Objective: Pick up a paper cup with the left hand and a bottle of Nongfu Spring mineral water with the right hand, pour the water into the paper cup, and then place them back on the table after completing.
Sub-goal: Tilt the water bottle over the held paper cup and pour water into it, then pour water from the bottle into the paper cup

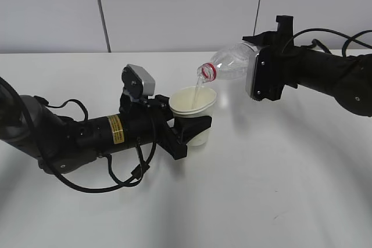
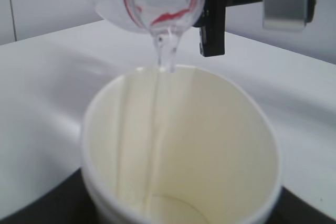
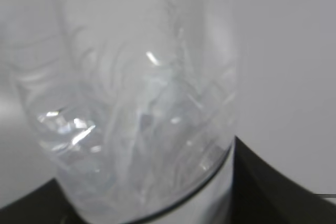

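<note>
- Paper cup [image 1: 193,108]: white, upright, mouth open upward; held above the table [image 1: 279,190] at the middle of the exterior view. A doubled rim shows in the left wrist view [image 2: 178,145], as of two cups nested. Interior cream-coloured, with a little liquid pooled at the bottom.
- Left hand [image 1: 192,129]: black arm reaching in from the left of the cup, yellow label on its forearm, silver-grey camera block above the wrist. Its claw is clamped around the upper half of the cup's wall.
- Bottle [image 1: 231,63]: clear plastic, red ring at the neck, no cap on. Tilted with the mouth down and leftward, directly over the cup's rim; body extends up and right of the cup. In the right wrist view [image 3: 131,114] its ribbed wall fills the frame.
- Water [image 1: 199,91]: thin clear stream falling from the bottle's mouth into the cup, running down the inner wall [image 2: 164,59].
- Right hand [image 1: 256,71]: black arm to the right of the cup, above table level; its claw is closed on the bottle's rear body.
</note>
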### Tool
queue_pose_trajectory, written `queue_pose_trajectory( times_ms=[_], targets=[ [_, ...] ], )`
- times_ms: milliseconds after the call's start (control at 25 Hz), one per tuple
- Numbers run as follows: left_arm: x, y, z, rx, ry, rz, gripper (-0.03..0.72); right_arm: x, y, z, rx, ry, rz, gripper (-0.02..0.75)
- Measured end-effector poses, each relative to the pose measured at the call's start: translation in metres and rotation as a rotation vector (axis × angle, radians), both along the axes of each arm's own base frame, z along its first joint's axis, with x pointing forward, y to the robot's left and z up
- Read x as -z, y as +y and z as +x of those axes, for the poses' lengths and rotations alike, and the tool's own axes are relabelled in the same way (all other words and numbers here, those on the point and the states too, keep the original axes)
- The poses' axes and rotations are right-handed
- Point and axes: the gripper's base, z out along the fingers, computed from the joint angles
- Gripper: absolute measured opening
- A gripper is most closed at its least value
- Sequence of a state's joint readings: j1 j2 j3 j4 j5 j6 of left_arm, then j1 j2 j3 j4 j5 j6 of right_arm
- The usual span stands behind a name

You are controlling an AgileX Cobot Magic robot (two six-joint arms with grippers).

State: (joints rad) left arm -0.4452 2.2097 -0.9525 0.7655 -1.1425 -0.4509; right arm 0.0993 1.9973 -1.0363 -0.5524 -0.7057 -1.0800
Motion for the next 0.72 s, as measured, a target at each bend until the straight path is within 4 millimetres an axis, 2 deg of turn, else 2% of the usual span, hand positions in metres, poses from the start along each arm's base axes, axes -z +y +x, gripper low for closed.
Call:
queue_pose_trajectory(
  times_ms=[720],
  targets=[
    [0.0000,0.0000,0.0000,0.000,0.000,0.000,0.396,-0.0005,0.0001,0.0001,-0.010,-0.022,-0.031,0.398]
  ],
)
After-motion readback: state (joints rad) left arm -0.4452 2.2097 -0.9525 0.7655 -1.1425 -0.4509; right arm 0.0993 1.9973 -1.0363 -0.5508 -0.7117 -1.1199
